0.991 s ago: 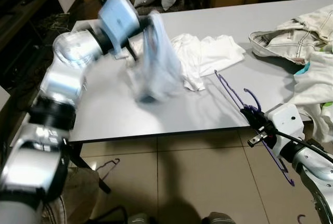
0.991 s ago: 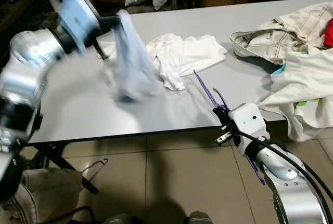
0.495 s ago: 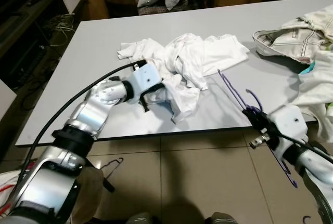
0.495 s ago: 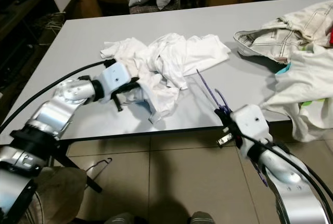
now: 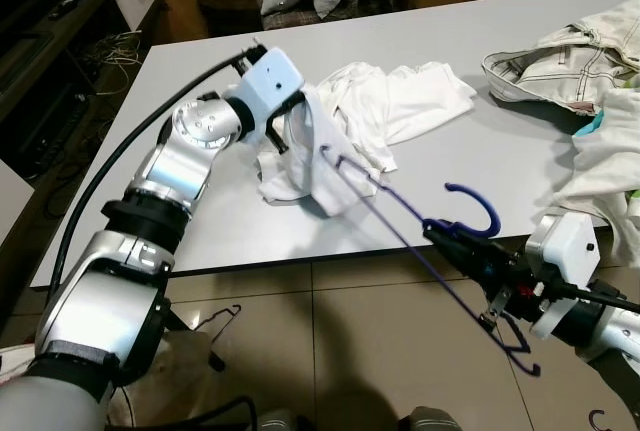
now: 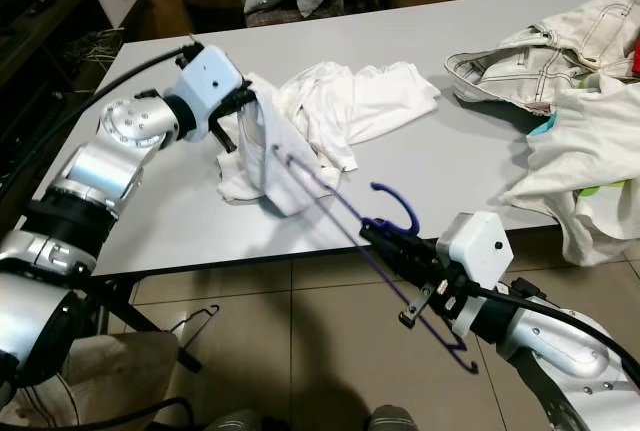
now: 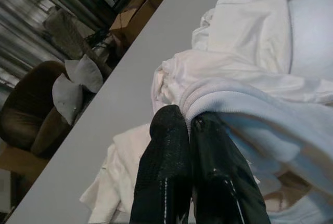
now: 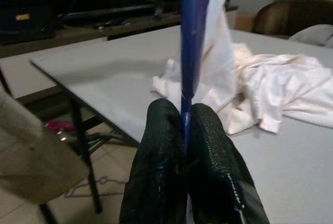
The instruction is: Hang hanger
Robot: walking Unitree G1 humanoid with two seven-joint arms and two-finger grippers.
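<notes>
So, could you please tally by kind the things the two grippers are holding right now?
Hangers: 1, the blue hanger in the right gripper.
Garments: 1, the white garment in the left gripper.
Total: 2.

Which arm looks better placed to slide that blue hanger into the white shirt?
Probably the right. Its gripper is shut on the blue hanger, whose far end already points into the white shirt. The left gripper is busy holding that shirt up off the table.
</notes>
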